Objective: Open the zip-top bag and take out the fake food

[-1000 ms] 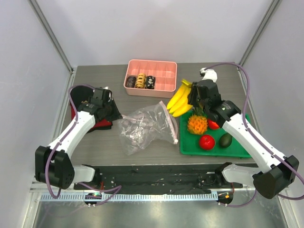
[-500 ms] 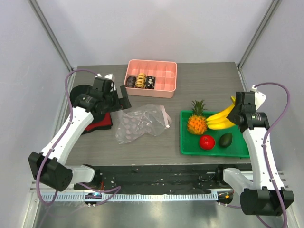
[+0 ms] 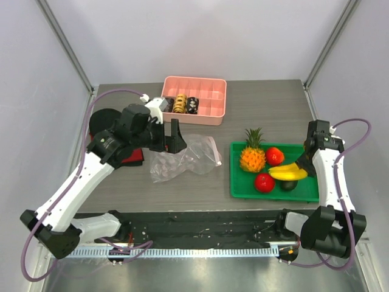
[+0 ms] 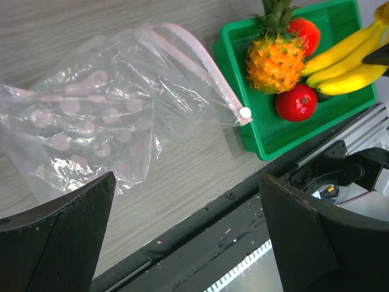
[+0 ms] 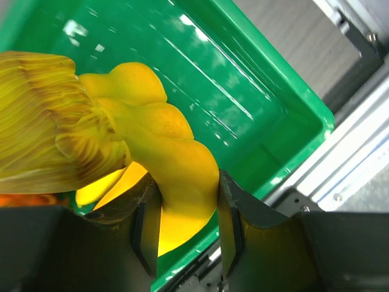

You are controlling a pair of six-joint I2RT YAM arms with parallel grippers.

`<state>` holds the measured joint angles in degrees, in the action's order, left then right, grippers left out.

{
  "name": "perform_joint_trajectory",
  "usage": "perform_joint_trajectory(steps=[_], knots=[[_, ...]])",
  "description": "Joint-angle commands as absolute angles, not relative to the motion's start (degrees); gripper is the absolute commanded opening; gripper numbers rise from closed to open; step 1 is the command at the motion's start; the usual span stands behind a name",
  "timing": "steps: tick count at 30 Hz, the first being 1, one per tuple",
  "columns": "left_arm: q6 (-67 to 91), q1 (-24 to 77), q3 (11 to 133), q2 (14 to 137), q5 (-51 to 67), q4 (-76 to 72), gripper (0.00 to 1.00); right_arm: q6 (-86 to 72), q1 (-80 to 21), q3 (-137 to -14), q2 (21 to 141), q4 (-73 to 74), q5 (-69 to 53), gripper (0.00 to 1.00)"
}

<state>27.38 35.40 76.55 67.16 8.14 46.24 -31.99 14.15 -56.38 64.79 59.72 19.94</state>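
Observation:
The clear zip-top bag (image 3: 182, 159) lies flat on the table, its pinkish zip strip (image 4: 200, 67) facing the green tray (image 3: 234, 173). My left gripper (image 3: 165, 137) hovers over the bag's far edge, jaws wide open and empty (image 4: 187, 201). On the tray are the fake food pieces: a pineapple (image 3: 252, 158), two red fruits (image 3: 275, 156) (image 3: 264, 182), and an avocado (image 3: 289, 185) mostly hidden under the yellow banana bunch (image 3: 287, 173). My right gripper (image 3: 307, 164) is shut on the banana's stem end (image 5: 167, 152), low over the tray (image 5: 243, 73).
A pink compartment box (image 3: 209, 111) holding small doughnut-like rings (image 3: 179, 104) stands at the back. A red and black object (image 3: 129, 160) and a dark round thing (image 3: 102, 119) lie at the left. A black strip (image 3: 200, 222) runs along the table's near edge.
My left arm swung right over the bag and its jaws opened wide. My right arm carried the bananas from the tray's far left corner round to the right and down onto the tray.

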Motion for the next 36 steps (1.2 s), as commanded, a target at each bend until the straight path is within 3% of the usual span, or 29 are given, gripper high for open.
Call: perform_joint_trajectory(steps=[1, 7, 9, 10, 13, 15, 16, 17, 23, 28, 36], knots=[[23.65, 35.42, 76.2, 62.93, 8.26, 47.81, 1.0, -32.26, 15.64, -57.12, 67.4, 64.06, 20.83, 0.01], [23.12, 35.42, 74.27, 61.17, 7.73, 47.81, 1.0, -27.78, 15.64, -59.94, 77.67, 60.66, 19.16, 0.04], [23.2, 35.42, 74.0, 61.26, 7.65, 47.99, 1.0, -27.6, 15.73, -61.69, 80.67, 59.86, 18.29, 0.24], [23.2, 35.42, 74.09, 61.26, 7.73, 48.16, 1.0, -26.99, 15.73, -63.53, 82.51, 59.94, 17.5, 0.41], [23.55, 35.51, 74.44, 60.91, 7.47, 48.43, 1.0, -26.55, 15.65, -64.95, 80.61, 61.78, 16.52, 0.66], [23.73, 35.42, 74.18, 60.38, 7.64, 47.9, 1.0, -25.84, 15.56, -64.86, 78.32, 64.33, 16.96, 0.77], [23.82, 35.42, 74.01, 60.47, 7.82, 47.38, 1.0, -25.06, 15.3, -64.78, 76.83, 65.38, 16.7, 0.95], [24.17, 35.42, 74.09, 60.56, 8.26, 47.2, 1.0, -24.79, 14.25, -64.78, 73.86, 67.48, 16.7, 1.0], [23.91, 35.42, 74.79, 63.1, 11.24, 46.67, 1.0, -27.59, 6.18, -69.16, 65.48, 71.27, 12.47, 1.0], [28.2, 35.42, 72.34, 60.83, 12.04, 40.79, 1.0, -32.96, -14.66, -78.31, 65.3, 66.47, 13.1, 1.0], [33.13, 35.42, 65.57, 54.67, 8.27, 32.0, 1.0, -36.83, -23.03, -74.55, 67.25, 54.34, -1.12, 1.0]])
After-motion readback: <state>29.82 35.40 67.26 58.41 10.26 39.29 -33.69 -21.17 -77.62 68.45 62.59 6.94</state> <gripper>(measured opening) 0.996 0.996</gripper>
